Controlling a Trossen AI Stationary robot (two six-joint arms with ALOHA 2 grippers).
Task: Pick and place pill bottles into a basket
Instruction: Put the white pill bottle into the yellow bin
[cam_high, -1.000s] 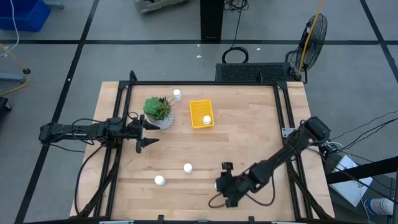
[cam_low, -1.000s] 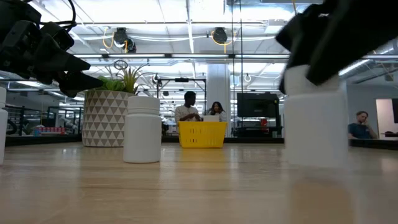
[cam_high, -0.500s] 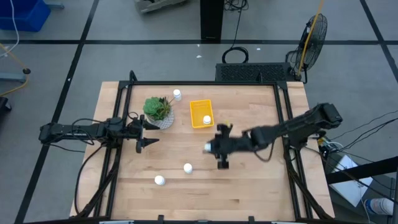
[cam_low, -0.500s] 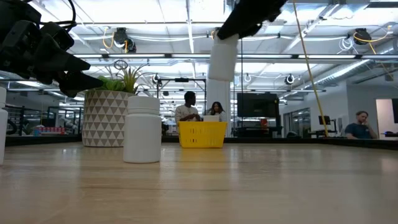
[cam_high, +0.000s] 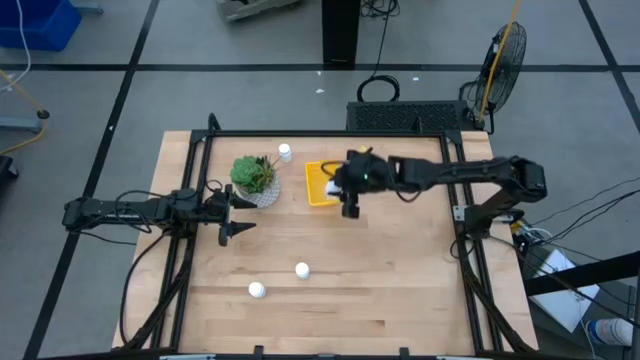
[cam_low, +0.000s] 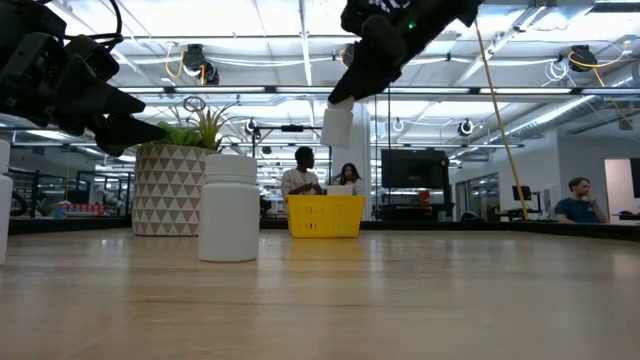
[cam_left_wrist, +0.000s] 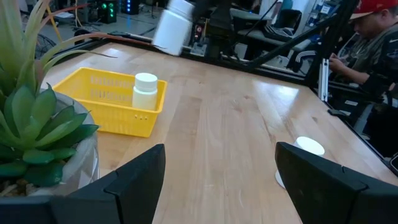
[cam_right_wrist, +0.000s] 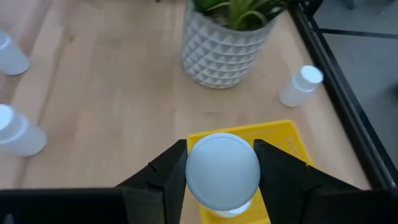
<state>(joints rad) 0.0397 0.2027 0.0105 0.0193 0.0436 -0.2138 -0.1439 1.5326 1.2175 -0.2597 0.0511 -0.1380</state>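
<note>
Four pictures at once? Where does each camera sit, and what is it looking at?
High view: overhead, straight down; both arms, right hand over the basket.
Low view: tabletop level, facing the room; the held pill bottle hangs above.
Left wrist view: looks past the left hand.
Right wrist view: looks down past its own fingers.
All share the basket.

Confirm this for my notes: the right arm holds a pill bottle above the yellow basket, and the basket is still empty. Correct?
Not quite. The right gripper does hold a pill bottle above the yellow basket, but the basket is not empty: the left wrist view shows one bottle already standing in it.
</note>
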